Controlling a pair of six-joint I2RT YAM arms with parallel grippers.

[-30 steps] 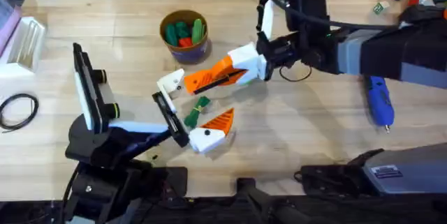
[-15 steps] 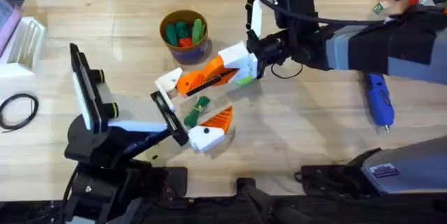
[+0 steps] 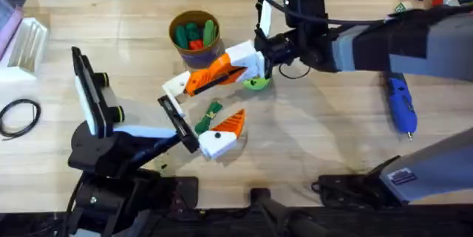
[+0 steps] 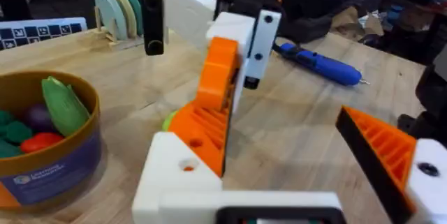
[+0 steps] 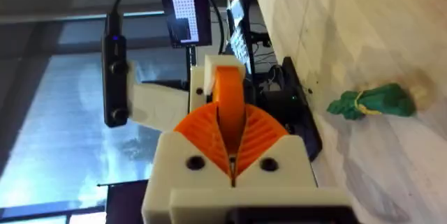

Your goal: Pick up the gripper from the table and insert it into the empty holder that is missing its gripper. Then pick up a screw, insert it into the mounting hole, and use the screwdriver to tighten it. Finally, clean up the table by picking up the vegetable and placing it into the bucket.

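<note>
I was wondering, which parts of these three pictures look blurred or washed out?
Overhead: the right arm's dark body is soft. Left wrist: its own white finger base along the near edge is blurred. Right wrist: the bright window behind looks hazy.

Even, bright light falls from above on the pale wooden table (image 3: 133, 15), and shadows beneath the arms are soft. The right arm (image 3: 414, 41) near the overhead camera looks blurred. In the right wrist view a bright window (image 5: 63, 119) glares, and the background is hazy.
</note>
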